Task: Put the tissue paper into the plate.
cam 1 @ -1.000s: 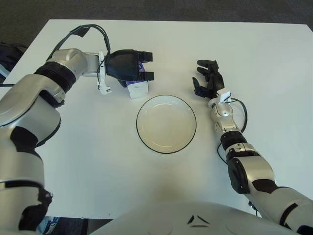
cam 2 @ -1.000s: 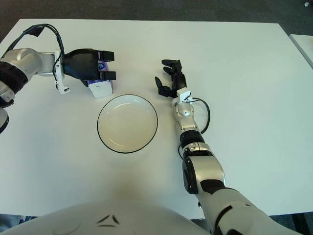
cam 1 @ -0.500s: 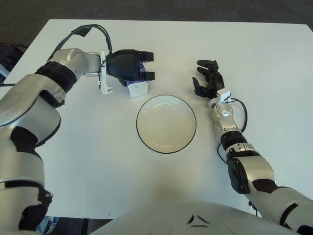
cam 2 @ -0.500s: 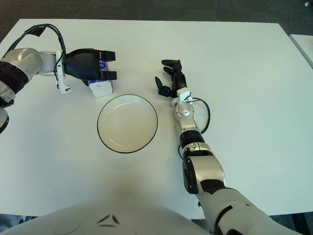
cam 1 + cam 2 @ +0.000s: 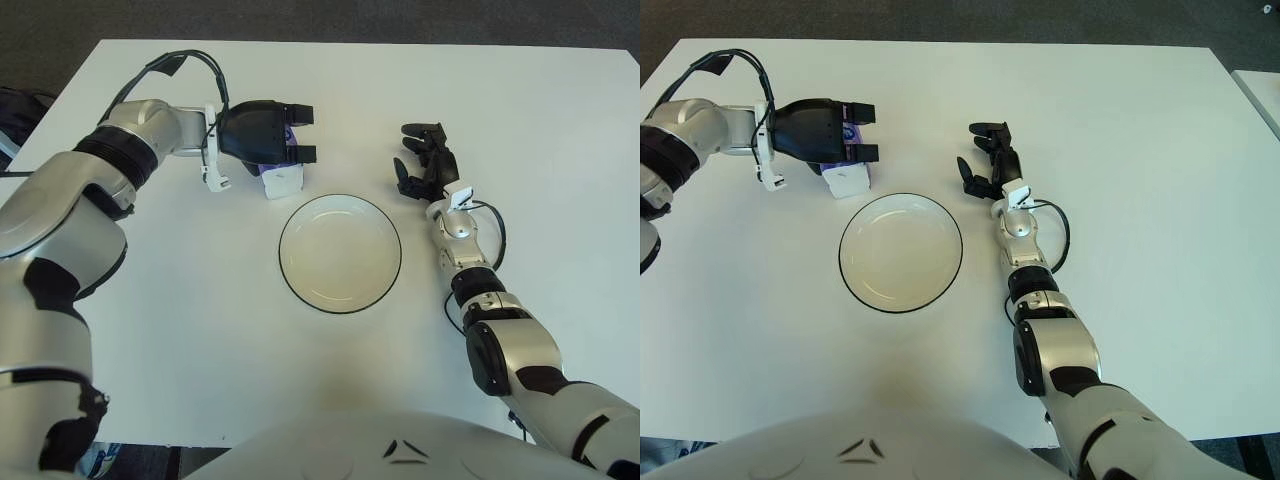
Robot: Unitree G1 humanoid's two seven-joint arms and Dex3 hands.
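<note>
The tissue paper pack, white with a purple top, stands on the white table just beyond the upper-left rim of the plate, a round white plate with a dark rim and nothing in it. My left hand reaches in from the left and hangs over the pack's top. Its fingers are spread, with purple showing between them. The hand hides the far part of the pack. I see no firm grip. My right hand rests idle on the table right of the plate, fingers relaxed.
The white table spreads wide to the right and front. Black cables loop above my left forearm. The table's left edge lies close behind my left arm.
My left hand has shifted very slightly up and back over the pack. The pack, the plate and my right hand have not moved.
</note>
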